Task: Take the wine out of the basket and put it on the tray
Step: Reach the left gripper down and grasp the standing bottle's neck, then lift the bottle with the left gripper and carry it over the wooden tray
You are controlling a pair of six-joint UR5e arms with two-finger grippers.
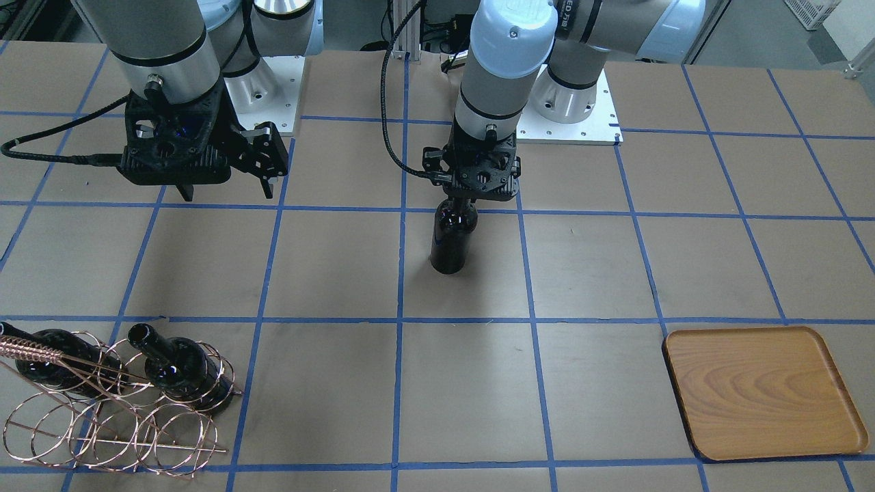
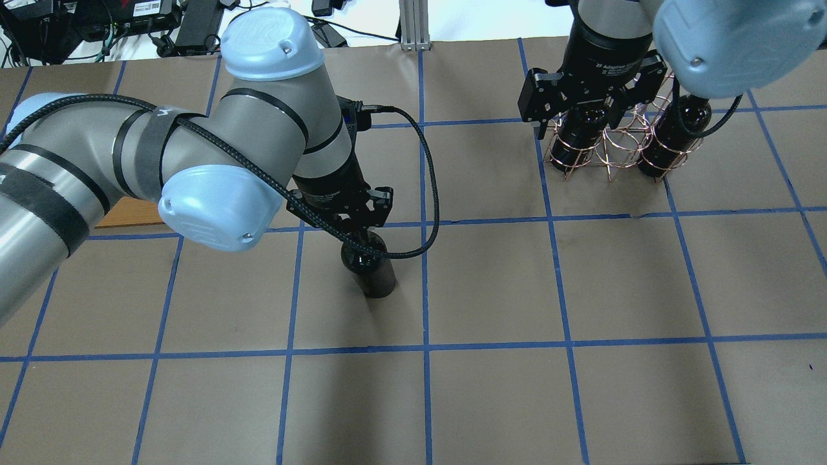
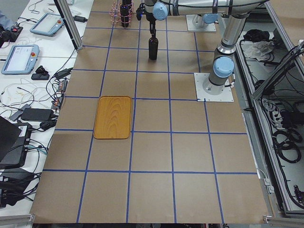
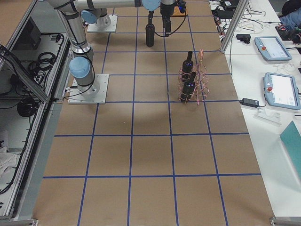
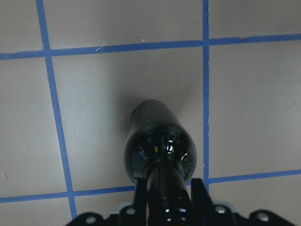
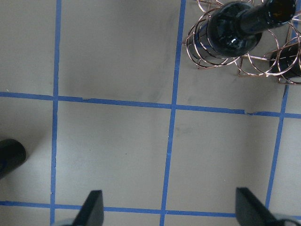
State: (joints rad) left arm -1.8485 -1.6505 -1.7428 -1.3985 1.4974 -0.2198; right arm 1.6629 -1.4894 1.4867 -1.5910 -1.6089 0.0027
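Observation:
A near-black wine bottle [image 1: 451, 239] stands upright at mid-table, its base at or just above the paper; I cannot tell whether it touches. My left gripper [image 1: 465, 201] is shut on its neck from above; in the left wrist view the fingers [image 5: 200, 193] clamp the neck over the bottle [image 5: 157, 141]. The copper wire basket [image 1: 116, 417] holds two more bottles [image 1: 178, 369]. My right gripper [image 1: 225, 191] is open and empty, hovering away from the basket toward the robot. The wooden tray [image 1: 762, 389] lies flat and bare.
Brown paper with a blue tape grid covers the table [image 1: 328, 396]. The basket [image 6: 221, 59] shows at the top right of the right wrist view. Tray and basket sit at opposite ends of the operators' side. Both arm baseplates [image 1: 567, 123] are at the robot's edge.

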